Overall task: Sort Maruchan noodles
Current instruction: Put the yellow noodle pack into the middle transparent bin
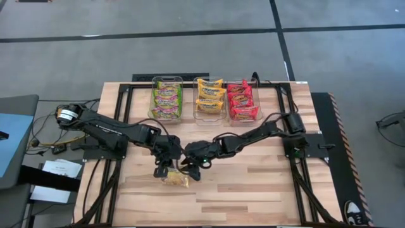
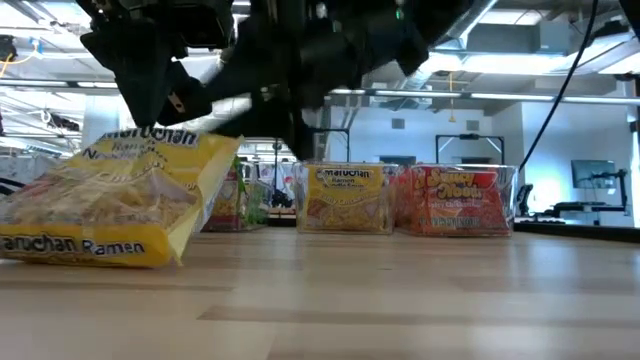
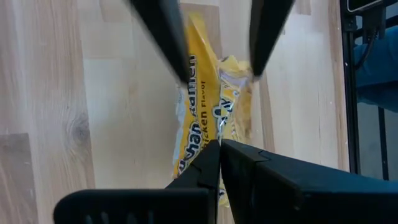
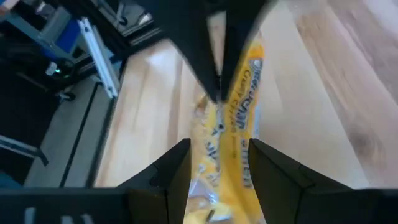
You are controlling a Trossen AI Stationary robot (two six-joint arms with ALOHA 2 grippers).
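Observation:
One yellow Maruchan noodle packet [image 1: 175, 180] is held up near the table's middle, tipped up with its lower edge clear of the wood [image 2: 90, 255]. My left gripper [image 1: 163, 168] comes in from the left and is shut on it. Reaching in from the right, my right gripper [image 4: 221, 155] is open, one finger on either side of the packet's other end. Whether those fingers touch the packet, I cannot tell. More noodle packets fill three clear bins at the back: green [image 1: 166, 98], yellow [image 1: 209, 98] and red [image 1: 243, 100]. My left gripper pinches the yellow packet's raised edge [image 3: 214, 134] between its two shut fingers, slanting down from the table's left. The packet is held tilted, its printed face toward the near edge and its lower edge [image 2: 90, 255] clear of the table.
The three clear bins stand side by side along the table's far edge, also seen as the yellow bin [image 2: 345, 200] and the red bin [image 2: 455, 200]. Bare wooden tabletop [image 1: 253, 190] lies to the right of and nearer than the grippers. Black frame rails [image 1: 297, 158] run along both sides.

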